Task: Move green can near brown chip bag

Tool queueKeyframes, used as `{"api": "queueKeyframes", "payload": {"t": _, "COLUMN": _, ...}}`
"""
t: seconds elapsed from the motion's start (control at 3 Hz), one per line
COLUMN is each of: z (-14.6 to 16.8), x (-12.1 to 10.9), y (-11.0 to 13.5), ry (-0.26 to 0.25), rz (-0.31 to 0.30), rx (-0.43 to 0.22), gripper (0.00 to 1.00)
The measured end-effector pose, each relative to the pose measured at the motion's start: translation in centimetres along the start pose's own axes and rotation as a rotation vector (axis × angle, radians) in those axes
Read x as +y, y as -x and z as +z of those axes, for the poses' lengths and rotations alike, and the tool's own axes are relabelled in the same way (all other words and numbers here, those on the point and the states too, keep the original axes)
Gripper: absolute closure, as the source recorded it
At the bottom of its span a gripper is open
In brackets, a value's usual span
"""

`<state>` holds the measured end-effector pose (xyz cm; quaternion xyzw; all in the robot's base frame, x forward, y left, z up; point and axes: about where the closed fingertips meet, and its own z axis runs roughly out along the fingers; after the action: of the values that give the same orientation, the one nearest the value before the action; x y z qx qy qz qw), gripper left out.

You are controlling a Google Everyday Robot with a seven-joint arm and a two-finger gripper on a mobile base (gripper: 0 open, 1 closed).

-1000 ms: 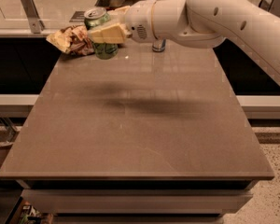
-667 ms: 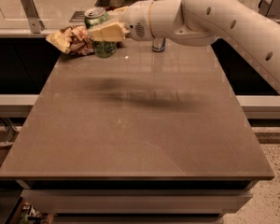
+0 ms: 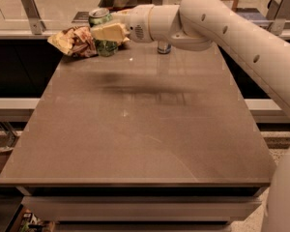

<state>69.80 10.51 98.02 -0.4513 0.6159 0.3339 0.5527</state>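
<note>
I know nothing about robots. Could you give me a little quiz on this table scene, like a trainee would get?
1. True or false: the green can stands at the near edge of the table.
2. Which thing is the gripper at? A. the green can B. the brown chip bag C. the blue can
3. Fill in: the blue can stands partly hidden behind the robot's ____.
Key: 1 false, it is at the far left corner beside the brown chip bag; 2 A; 3 arm.
</note>
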Motion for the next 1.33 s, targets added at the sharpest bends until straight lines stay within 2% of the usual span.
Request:
{"api": "queueKeyframes", "payload": {"t": 0.67, "z": 2.9, "x": -2.0, "y": -2.1, "ry": -0.078, "rz": -0.014, "rx": 0.006, "gripper": 1.00}}
{"api": "queueKeyframes", "payload": {"t": 1.33, "z": 3.8, "x": -2.8, "y": -4.1, "ry": -0.090, "rz": 0.042, "rx": -0.027, "gripper": 1.00}}
